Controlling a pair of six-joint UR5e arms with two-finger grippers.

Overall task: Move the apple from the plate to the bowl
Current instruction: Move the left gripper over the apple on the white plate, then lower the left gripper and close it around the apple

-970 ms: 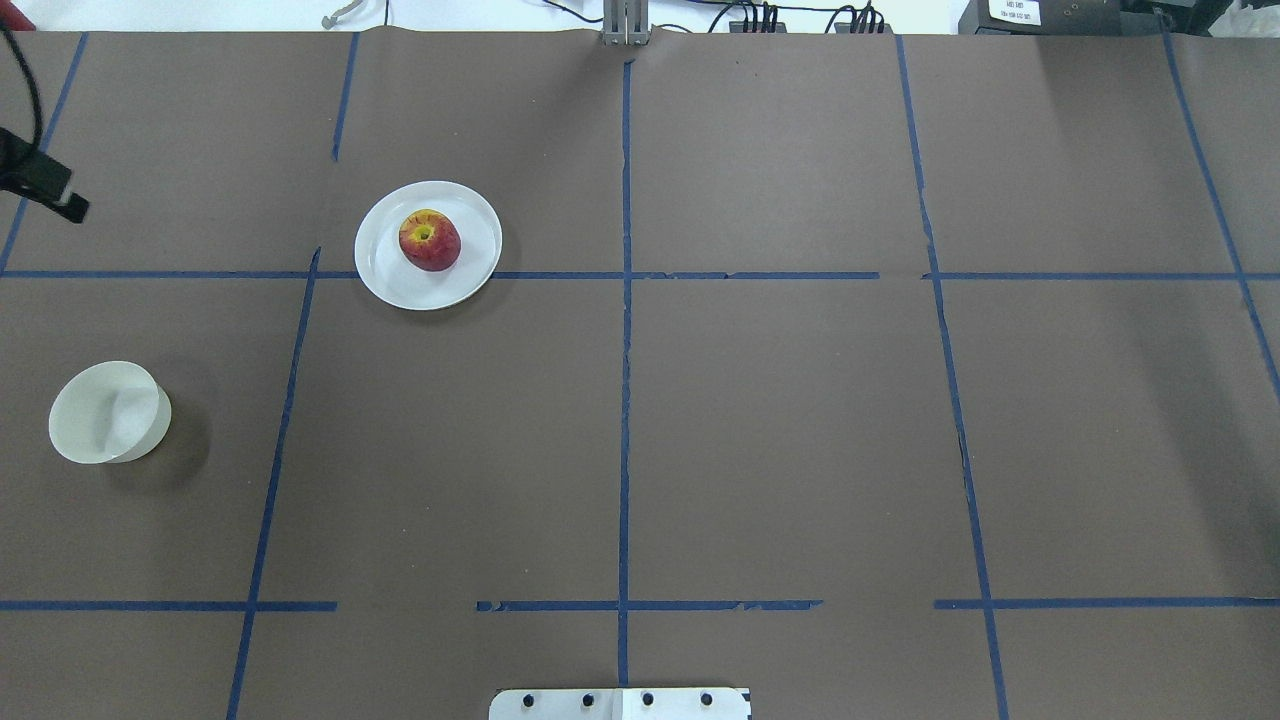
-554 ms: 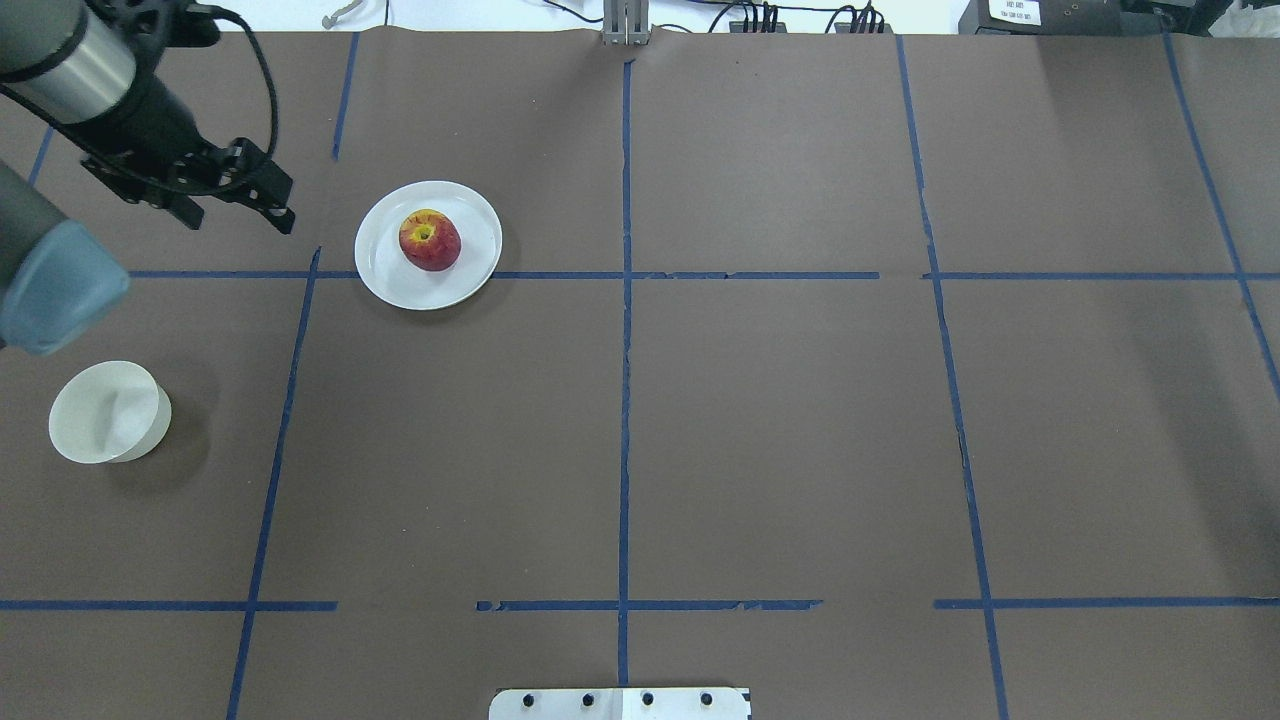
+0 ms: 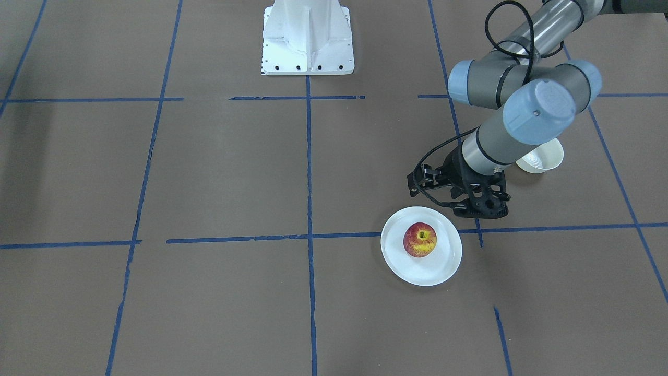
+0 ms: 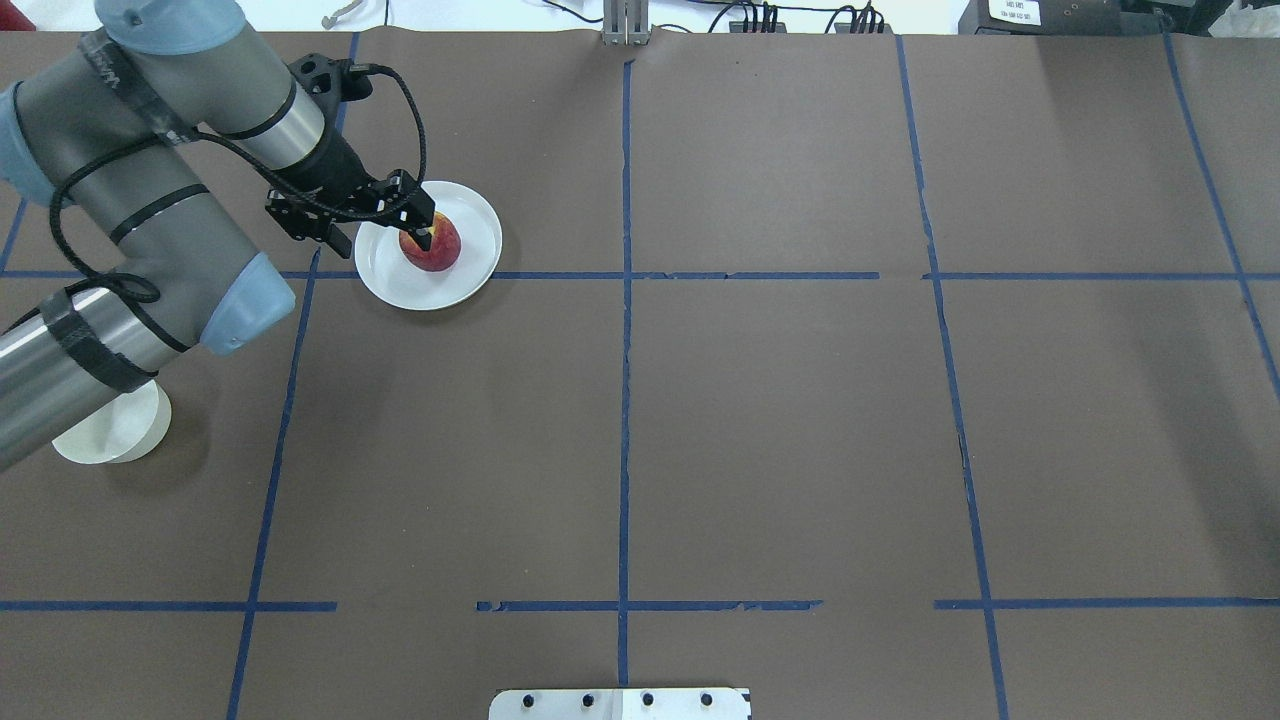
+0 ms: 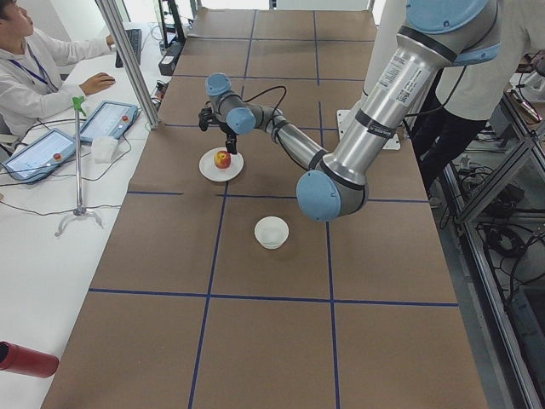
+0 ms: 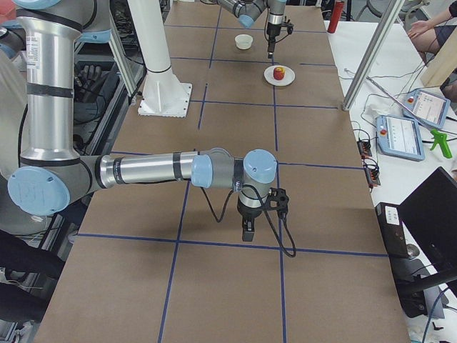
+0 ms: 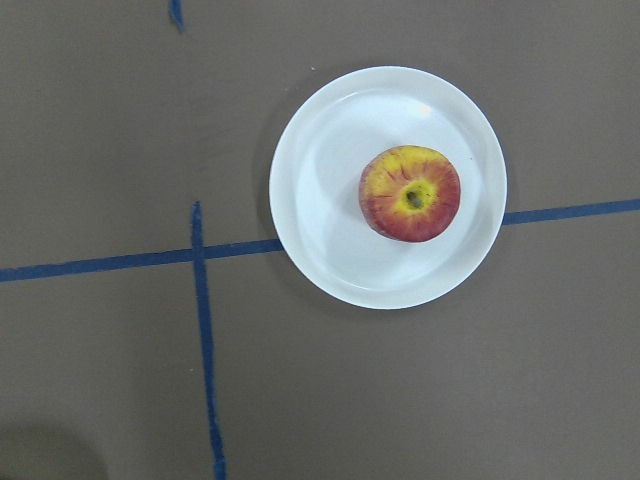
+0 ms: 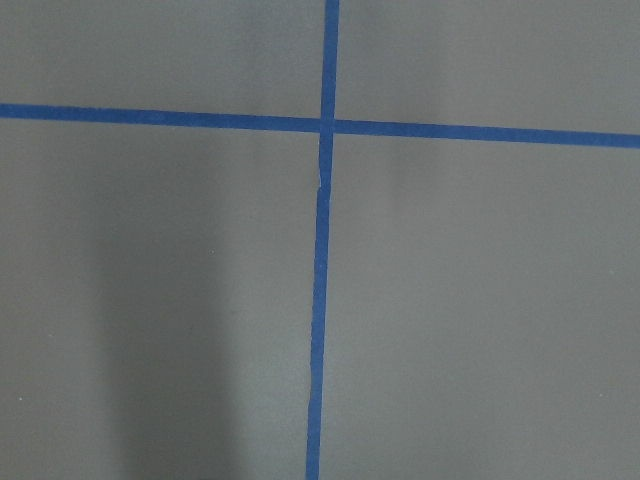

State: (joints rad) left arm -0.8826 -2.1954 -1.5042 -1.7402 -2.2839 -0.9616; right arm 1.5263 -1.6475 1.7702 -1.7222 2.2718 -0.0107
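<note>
A brown paper-covered table [image 4: 800, 400], gridded with blue tape [image 4: 625, 400], carries the scene, with the white plate [image 4: 472, 262] as its marker.

The robot's left arm [image 4: 150, 200] reaches toward the plate from the bowl's side. Its bulk runs off the overhead view's left edge. The right arm [image 6: 143, 171] works well apart from the plate at the table's other end and shows only in the exterior right view.

The left gripper [image 4: 381, 239] hangs above the table at the plate's rim, on the side nearest the bowl, with its fingers spread and nothing between them. From overhead one finger [image 4: 425, 234] overlaps the apple's top. The front-facing view shows the gripper just outside the rim, so how far it stands over the plate is hard to judge. Its wrist camera looks straight down on plate and apple, and none of its fingers are in shot.

The right gripper [image 6: 246, 230] points down at bare paper far from the plate. Whether it is parted or closed cannot be told.

The small white bowl [image 5: 272, 231] stands near the plate, apart from it. The left arm hides part of it in the overhead and front-facing views.

The apple [image 4: 440, 256], red and yellow with its stem dimple up, sits on the plate, slightly off centre.
</note>
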